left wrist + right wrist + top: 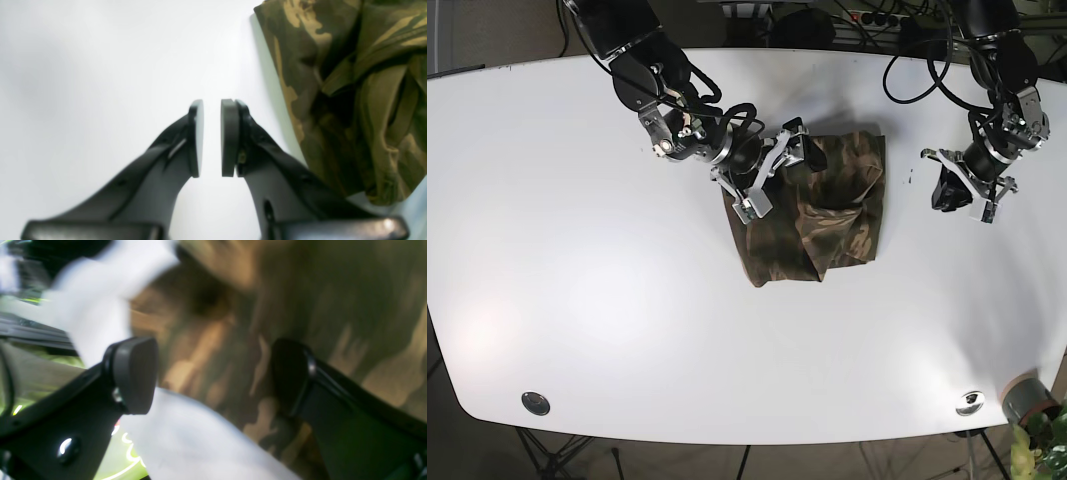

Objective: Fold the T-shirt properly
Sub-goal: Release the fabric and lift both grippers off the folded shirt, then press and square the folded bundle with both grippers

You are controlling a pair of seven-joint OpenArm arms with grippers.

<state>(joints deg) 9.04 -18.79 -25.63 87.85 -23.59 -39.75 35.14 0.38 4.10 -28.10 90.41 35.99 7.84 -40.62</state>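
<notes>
The camouflage T-shirt (827, 220) lies bunched and partly folded in the middle of the white table (607, 300). My right gripper (774, 170) hovers over its upper left edge. In the right wrist view this gripper (213, 370) is open wide, with the blurred shirt (300, 290) under and between the fingers but not pinched. My left gripper (942, 190) stays to the right of the shirt, apart from it. In the left wrist view its pads (228, 136) stand a narrow gap apart with nothing between them, so the left gripper (212, 106) is nearly shut, and the crumpled shirt (350, 83) lies to its right.
Cables (927, 60) trail across the table's back right edge. A grey pot with a plant (1030, 402) stands at the front right corner. Two round metal fittings (535, 403) sit near the front edge.
</notes>
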